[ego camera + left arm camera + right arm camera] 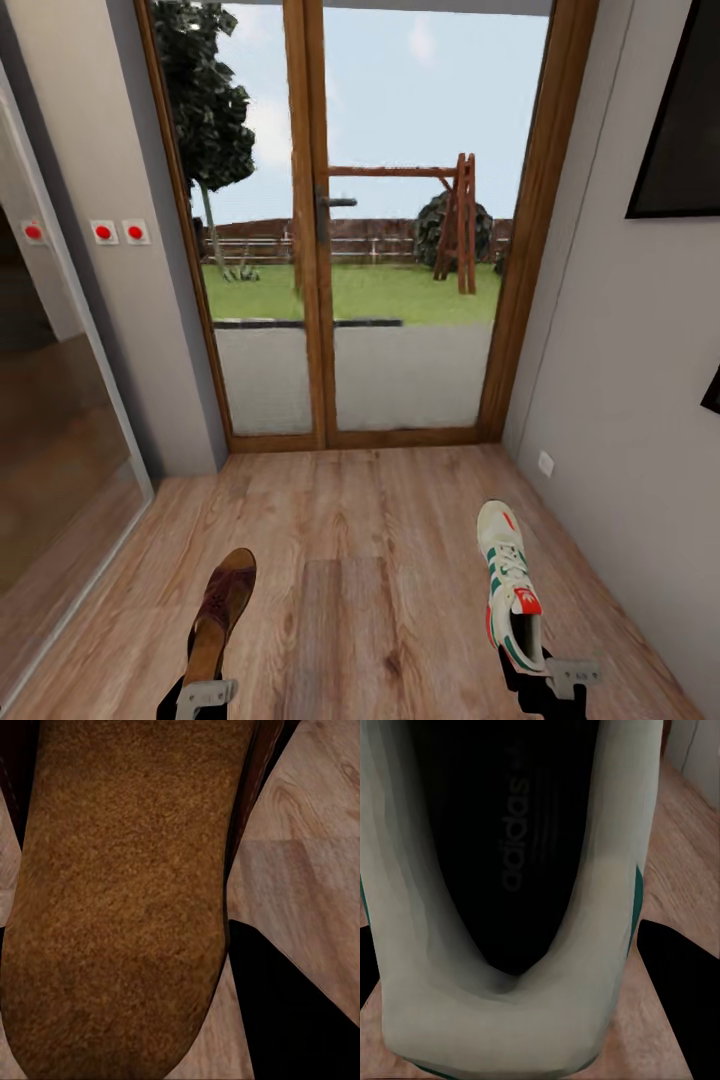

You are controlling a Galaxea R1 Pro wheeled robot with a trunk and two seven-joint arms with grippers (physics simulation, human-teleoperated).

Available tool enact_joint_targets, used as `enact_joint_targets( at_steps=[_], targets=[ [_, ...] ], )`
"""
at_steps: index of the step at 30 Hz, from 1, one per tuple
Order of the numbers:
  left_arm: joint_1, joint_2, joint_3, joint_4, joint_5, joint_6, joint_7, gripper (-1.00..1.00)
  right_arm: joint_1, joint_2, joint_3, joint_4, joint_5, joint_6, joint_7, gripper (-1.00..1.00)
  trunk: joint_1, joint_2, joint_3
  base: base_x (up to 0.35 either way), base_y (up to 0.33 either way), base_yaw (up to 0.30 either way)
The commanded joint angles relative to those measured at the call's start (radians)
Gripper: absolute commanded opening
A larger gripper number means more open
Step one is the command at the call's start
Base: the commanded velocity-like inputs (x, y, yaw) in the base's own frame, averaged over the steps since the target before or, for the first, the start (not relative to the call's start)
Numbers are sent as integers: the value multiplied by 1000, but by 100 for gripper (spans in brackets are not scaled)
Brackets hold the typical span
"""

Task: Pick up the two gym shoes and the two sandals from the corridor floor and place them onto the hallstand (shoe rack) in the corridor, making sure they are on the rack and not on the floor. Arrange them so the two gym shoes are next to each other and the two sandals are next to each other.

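Note:
My left gripper (205,692) is shut on the heel of one brown sandal (222,610), held toe-forward above the corridor floor (360,530). The left wrist view looks closely at the sandal's suede insole (120,907), with a dark finger (289,1020) beside it. My right gripper (545,675) is shut on the heel of one white gym shoe (508,585) with green stripes and red accents, also pointing forward. In the right wrist view, the shoe's heel collar and dark insole (502,1012) are close up. The hallstand is out of view.
A wooden-framed glass double door (320,230) closes the corridor ahead, with a garden behind it. A grey wall with a socket (545,463) runs along the right. On the left are a glass panel (50,450) and a wall with red switches (118,232).

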Motion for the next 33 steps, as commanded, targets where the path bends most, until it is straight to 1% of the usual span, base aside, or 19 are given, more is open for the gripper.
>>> enact_joint_targets(
  at_steps=[1,10,33],
  targets=[
    [-1,0,6,1,-13,-3,3,-100,-1,0,-10,1,7,-3,3,-100,0,0,-2,0,307,-142],
    [-1,1,6,1,-13,-3,3,-100,-1,7,-10,1,7,-3,2,-100,0,0,-12,0,281,-223],
    [-1,-2,6,2,-13,-3,3,-100,-1,7,-10,1,7,-3,2,-100,0,0,-15,0,7,-288]
  ],
)
